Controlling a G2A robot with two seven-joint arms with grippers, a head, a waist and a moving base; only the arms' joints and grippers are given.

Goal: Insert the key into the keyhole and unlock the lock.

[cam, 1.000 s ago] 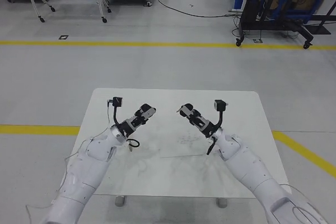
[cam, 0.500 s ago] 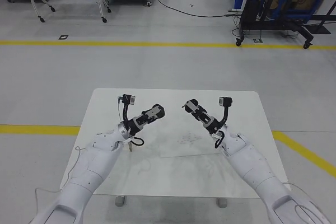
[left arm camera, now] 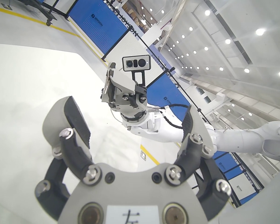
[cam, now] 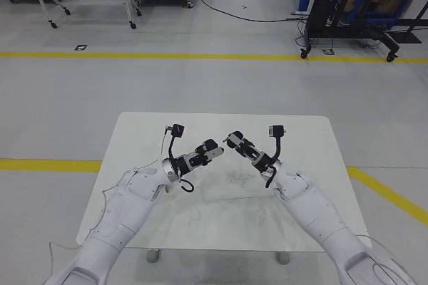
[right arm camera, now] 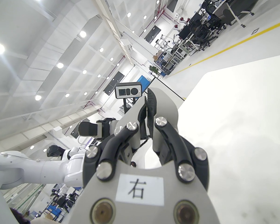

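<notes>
1. My right pincer (right arm camera: pixel 147 101) is pressed together on a thin metal strip. As far as I can tell, that's the key (left arm camera: pixel 105 83).
2. My left pincer (cam: pixel 215 146) is spread apart and faces the right one, tips near.
3. Both hover over mid table (cam: pixel 299 142).

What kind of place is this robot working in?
Probably a large factory hall or robot lab: yellow floor lines, blue partition panels and rows of ceiling lights high overhead.

A large industrial lab hall: yellow floor lines (cam: pixel 200 55), blue partition panels (left arm camera: pixel 100 24), high ceiling lights (left arm camera: pixel 260 31), workstations (right arm camera: pixel 200 32)
</notes>
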